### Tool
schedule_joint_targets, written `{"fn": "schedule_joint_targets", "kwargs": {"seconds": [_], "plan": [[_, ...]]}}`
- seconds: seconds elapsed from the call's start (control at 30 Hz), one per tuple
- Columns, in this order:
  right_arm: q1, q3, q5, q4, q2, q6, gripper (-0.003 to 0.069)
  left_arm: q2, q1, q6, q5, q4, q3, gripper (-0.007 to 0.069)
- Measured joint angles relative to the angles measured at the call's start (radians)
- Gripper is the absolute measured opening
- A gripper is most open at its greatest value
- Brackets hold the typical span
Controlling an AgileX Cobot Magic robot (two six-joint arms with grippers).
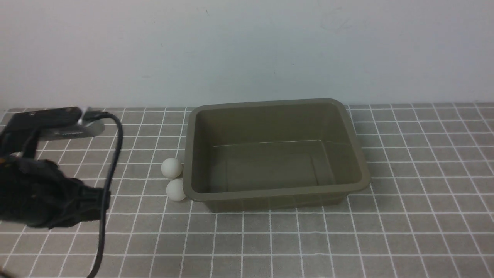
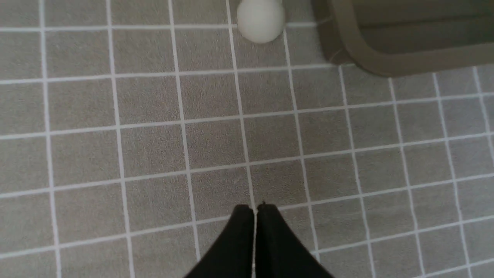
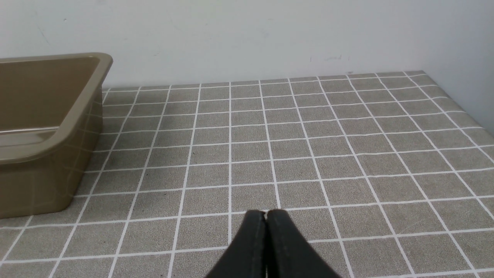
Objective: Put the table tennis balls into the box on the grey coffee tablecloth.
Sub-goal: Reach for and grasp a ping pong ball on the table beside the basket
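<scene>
Two white table tennis balls lie on the grey coffee tablecloth (image 1: 405, 193) against the left wall of the olive-brown box (image 1: 353, 135): a far ball (image 1: 171, 168) and a near ball (image 1: 176, 190). The box holds nothing. One ball (image 2: 261, 20) and the box's corner (image 2: 386, 67) show in the left wrist view. My left gripper (image 2: 255, 208) is shut and empty above the cloth, to the left of the balls and nearer the front. My right gripper (image 3: 266, 213) is shut and empty over the cloth, to the right of the box (image 3: 77, 112).
My left arm (image 1: 38, 193) with its black cable (image 1: 112, 173) fills the left side of the front view. A grey flat device (image 1: 73, 129) is part of it. A pale wall stands behind the table, and another wall at the cloth's right edge (image 3: 455, 100).
</scene>
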State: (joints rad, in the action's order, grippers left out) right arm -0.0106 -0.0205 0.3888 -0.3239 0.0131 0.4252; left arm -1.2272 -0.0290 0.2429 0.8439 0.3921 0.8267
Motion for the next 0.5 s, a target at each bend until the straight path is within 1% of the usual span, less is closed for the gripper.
{"fn": "schedule_joint_targets", "kwargs": {"seconds": [0.03, 0.13, 0.27, 0.4, 0.5], "plan": [[0.0, 0.0, 0.0, 0.0, 0.0, 0.0, -0.0014, -0.069, 0.0, 0.024, 0.0, 0.005, 0.038, -0.0005], [0.0, 0.0, 0.0, 0.0, 0.0, 0.0, -0.0014, -0.191, 0.0, 0.049, -0.006, 0.009, 0.096, -0.0005], [0.0, 0.0, 0.0, 0.0, 0.0, 0.0, -0.0014, -0.283, -0.023, 0.068, -0.041, 0.008, 0.155, -0.0005], [0.0, 0.0, 0.0, -0.001, 0.0, 0.0, -0.0014, -0.416, -0.082, 0.074, -0.133, 0.014, 0.216, -0.0005], [0.0, 0.0, 0.0, -0.001, 0.0, 0.0, -0.0014, -0.47, -0.103, 0.079, -0.173, 0.013, 0.239, -0.0005]]}}
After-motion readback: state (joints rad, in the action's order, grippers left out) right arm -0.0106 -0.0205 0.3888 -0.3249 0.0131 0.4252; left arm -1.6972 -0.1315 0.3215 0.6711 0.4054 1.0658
